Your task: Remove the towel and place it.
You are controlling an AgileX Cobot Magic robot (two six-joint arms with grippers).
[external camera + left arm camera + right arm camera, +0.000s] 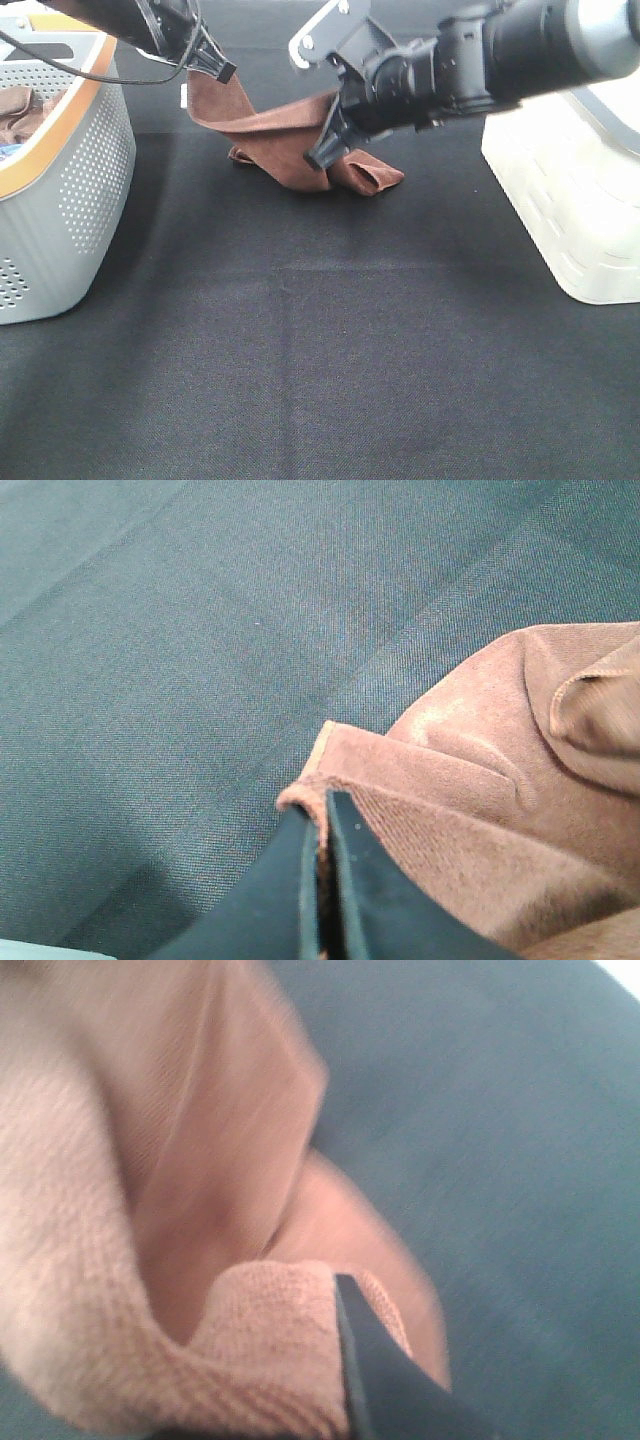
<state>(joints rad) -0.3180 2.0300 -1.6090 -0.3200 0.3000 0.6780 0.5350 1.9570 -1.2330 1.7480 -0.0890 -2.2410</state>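
Holding the towel [275, 135] between both arms, clear of the grey basket [70, 200] and over the desk [320, 360], toward the far edge and about midway between the left and right edges.

Left tool [222, 70] was clamped on one corner, raised above the rest of the cloth. The left wrist view showed its two fingers together with a thin edge of plush pinched between them.

Right tool [322, 152] was clamped on another edge, held lower. Its wrist view was blurred but showed a fold bunched against one finger.

The towel sagged between the two grips, and its lower folds lay heaped on the desk.

The grey basket stood at the left edge with a duller brown cloth [18, 110] inside. A white basket [570, 200] stood at the right edge.

Judgement: removal looked done, and placing had begun but was not finished. What remained was to lower the raised part onto the desk and let go with both tools.
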